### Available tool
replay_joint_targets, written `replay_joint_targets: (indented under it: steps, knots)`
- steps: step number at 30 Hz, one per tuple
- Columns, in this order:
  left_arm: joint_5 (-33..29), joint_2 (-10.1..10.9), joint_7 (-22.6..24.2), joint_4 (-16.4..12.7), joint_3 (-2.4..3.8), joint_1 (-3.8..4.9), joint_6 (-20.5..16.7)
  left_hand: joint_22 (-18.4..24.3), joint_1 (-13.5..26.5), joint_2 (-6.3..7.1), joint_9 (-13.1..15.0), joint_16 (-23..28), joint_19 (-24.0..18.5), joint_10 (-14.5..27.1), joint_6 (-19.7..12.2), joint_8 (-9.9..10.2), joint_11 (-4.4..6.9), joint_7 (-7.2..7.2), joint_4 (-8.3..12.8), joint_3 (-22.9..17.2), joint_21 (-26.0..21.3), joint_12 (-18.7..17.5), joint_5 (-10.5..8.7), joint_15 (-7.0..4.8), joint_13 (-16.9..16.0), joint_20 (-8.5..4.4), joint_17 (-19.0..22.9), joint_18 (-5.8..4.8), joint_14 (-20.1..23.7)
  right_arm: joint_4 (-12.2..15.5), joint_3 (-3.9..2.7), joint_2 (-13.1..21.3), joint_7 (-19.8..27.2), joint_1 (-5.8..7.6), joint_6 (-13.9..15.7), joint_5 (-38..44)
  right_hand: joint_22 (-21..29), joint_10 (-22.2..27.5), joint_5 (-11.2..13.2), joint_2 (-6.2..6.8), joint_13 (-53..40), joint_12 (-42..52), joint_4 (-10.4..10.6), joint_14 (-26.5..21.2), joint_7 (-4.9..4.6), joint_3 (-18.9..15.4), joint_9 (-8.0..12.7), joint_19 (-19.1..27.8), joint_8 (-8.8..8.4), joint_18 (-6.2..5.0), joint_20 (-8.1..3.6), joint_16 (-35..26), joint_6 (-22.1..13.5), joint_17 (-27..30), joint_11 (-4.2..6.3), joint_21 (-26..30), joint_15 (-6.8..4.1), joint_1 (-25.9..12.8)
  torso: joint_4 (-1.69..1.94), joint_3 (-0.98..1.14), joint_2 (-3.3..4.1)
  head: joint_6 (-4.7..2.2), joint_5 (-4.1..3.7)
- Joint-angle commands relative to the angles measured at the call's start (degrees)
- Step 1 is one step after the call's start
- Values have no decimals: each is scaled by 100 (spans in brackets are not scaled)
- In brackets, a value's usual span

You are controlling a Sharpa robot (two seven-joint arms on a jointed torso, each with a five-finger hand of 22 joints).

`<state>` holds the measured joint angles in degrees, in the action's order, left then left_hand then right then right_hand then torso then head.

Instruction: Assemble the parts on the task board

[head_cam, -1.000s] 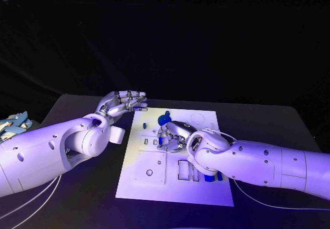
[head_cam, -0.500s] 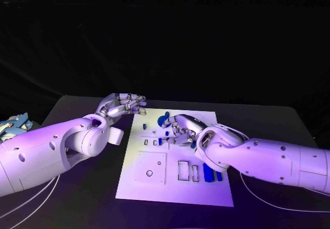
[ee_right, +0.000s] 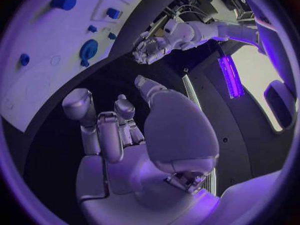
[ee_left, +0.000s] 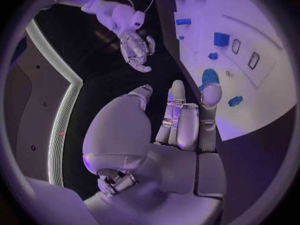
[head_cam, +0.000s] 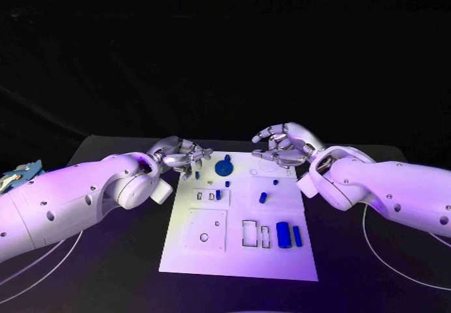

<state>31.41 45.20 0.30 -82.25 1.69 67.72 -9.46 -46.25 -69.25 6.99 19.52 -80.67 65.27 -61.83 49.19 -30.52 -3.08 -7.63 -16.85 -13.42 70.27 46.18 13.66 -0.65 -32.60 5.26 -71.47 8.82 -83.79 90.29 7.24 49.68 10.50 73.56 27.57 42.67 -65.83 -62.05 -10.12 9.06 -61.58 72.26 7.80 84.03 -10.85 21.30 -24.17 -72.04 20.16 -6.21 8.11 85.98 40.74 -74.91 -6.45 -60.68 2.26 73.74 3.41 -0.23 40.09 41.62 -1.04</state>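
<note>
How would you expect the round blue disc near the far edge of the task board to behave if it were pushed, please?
The round blue disc looks flat and low, so it would probably slide on the white task board, not tip. It appears rigid. Being small, it is likely light.

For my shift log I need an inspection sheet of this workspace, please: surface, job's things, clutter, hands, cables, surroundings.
Surface: black table, bare where it shows.
Job's things: white task board lies flat mid-table; a round blue part near its far edge, small blue parts mid-board, two blue bars lying flat toward the near right.
Clutter: a pale object at the table's left edge, too unclear to name.
Hands: left hand at the board's far left corner, right hand above its far right corner; both hold nothing.
Cables: white cables run below both arms.
Surroundings: dark; some equipment and a purple light seen.
</note>
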Motion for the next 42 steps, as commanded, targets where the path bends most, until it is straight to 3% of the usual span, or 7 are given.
replay_joint_targets:
  steps: [1, 2, 4, 10, 22, 37, 42]
  knots:
    - [1321, -104, -1295, 34, 7, 114, 816, -408, 123, -29, 188, -157, 173, 47, -49, -291, 61, 86, -3, 78, 277, 418, 9, -60, -282, -44, -261, -126, -153, -8, -5, 107, 312, 43, -113, -699, -2, -34, -26, -8, 7, 21, 34, 221, -38, -2, -6, -26, 23, -70, -1, 33, 30, -364, -3, -12, -8, -37, -17, 24, -46, 18, 18]
    - [1537, -158, -1511, 48, 6, 169, 947, -710, 239, -52, 330, -269, 329, -225, 8, -511, 117, 145, -3, 151, 452, 945, -7, -102, -845, -77, -467, -174, -237, -15, -6, 162, 307, 60, -98, -743, -1, -37, -34, -9, 7, 23, 36, 222, -37, -3, -6, -27, 29, -70, -2, 34, 30, -366, -2, -10, -10, -37, -18, 27, -61, 46, 25]
    - [1803, -239, -1803, 74, 5, 245, 1128, -969, 306, -79, 460, -344, 473, -486, 41, -688, 165, 200, -2, 198, 595, 1389, -25, -144, -1360, -111, -608, -218, -294, -30, -8, 223, 292, 78, -84, -795, -2, -37, -45, -9, 11, 23, 39, 223, -35, -4, -6, -29, 36, -70, -4, 35, 28, -369, 0, -11, -11, -38, -20, 29, -68, 56, 39]
    - [2272, -531, -2450, 247, -88, 480, 1586, -1371, 422, -142, 670, -452, 689, -812, 13, -945, 229, 272, -6, 269, 813, 1988, -32, -204, -2081, -166, -808, -288, -361, -68, -10, 289, 225, 100, -77, -857, 11, -28, -73, -1, 29, 18, 46, 215, -34, -10, -5, -23, 49, -74, -7, 26, 19, -341, 2, 7, -14, -43, -19, 31, -84, 80, 43]
    - [2700, -1034, -3041, 633, -267, 682, 2178, -1468, 639, -93, 799, -484, 714, -784, -61, -1087, 241, 287, -11, 462, 874, 2082, -235, -214, -2177, -179, -870, -303, -375, -124, -9, 294, 116, 107, -101, -841, 31, -25, -103, 13, 41, 18, 59, 208, -33, -23, 0, -12, 62, -79, -11, 18, -4, -318, 3, 34, -15, -56, -24, 21, -64, 91, 77]
    - [2665, -1492, -3071, 1108, -422, 697, 2679, -1508, 577, -183, 818, -505, 724, -708, -125, -1086, 233, 277, -1, 435, 895, 2036, -190, -209, -2120, -177, -915, -310, -383, -167, -8, 280, 51, 104, -116, -823, 46, -17, -134, 26, 61, 14, 80, 200, -33, -41, 5, -4, 78, -83, -13, 8, -25, -292, 3, 58, -16, -77, -31, 16, -48, 133, 64]
    - [2628, -1540, -3064, 1140, -437, 695, 2701, -1515, 575, -200, 821, -508, 726, -699, -131, -1087, 231, 274, -5, 431, 898, 2031, -185, -207, -2113, -176, -921, -311, -384, -186, -8, 271, 42, 100, -119, -821, 57, -16, -147, 27, 65, 13, 87, 194, -33, -44, 6, 3, 83, -86, -14, 2, -31, -274, 3, 72, -16, -82, -23, 32, -53, 151, 64]
